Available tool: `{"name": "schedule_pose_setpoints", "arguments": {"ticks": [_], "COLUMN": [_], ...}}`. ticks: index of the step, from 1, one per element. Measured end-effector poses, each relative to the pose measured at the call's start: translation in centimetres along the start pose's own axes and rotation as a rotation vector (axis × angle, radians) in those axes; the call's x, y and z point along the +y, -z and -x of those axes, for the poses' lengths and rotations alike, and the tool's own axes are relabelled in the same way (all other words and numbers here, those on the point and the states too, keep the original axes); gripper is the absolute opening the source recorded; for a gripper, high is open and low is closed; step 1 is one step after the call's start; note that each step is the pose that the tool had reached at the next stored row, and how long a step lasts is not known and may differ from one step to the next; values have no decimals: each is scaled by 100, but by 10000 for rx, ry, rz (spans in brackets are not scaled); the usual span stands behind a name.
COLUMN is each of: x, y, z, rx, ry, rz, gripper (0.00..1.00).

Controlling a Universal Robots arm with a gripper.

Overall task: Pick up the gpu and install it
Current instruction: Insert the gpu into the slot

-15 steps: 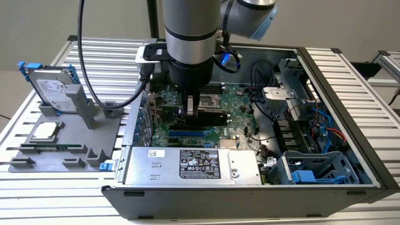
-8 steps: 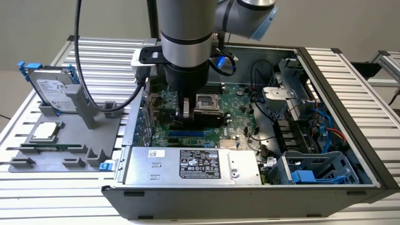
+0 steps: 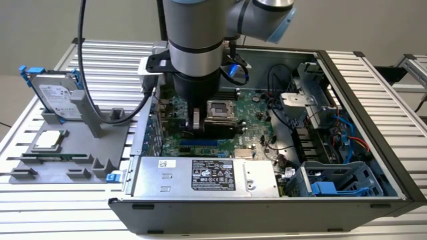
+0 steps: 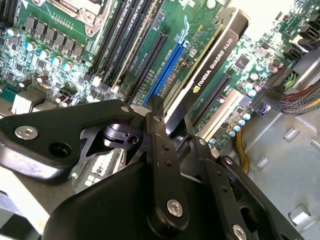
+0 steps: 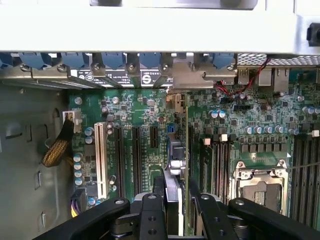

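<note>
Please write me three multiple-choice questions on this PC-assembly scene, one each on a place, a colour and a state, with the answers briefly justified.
1. Where is the gpu?
A. In the grey holder outside the case
B. Upright over the motherboard slots, inside the case
C. Lying on the power supply

2. What colour is the frame around the hard drive standing in the grey holder?
A. Blue
B. Red
C. Yellow

3. What is the gripper doing?
A. Hanging open above the table
B. Shut on a memory stick
C. Shut on the gpu

Answers: 1 B, the second wrist view shows the card edge-on above the blue slot. 2 A, blue clips show at the drive's corners. 3 C, in both wrist views its fingers clamp the card's edge.
</note>
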State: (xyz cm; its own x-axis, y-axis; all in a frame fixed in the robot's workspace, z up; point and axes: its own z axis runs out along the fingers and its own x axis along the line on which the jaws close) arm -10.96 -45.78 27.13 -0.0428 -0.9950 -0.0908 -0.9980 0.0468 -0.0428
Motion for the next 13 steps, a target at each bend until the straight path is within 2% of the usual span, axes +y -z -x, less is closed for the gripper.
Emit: {"name": "schedule_pose_setpoints", "arguments": {"ticks": [13], "x": [55], "y": [-104], "z": [-9], "rx": [0], "ry": [0], "rz": [0], "gripper": [0]}}
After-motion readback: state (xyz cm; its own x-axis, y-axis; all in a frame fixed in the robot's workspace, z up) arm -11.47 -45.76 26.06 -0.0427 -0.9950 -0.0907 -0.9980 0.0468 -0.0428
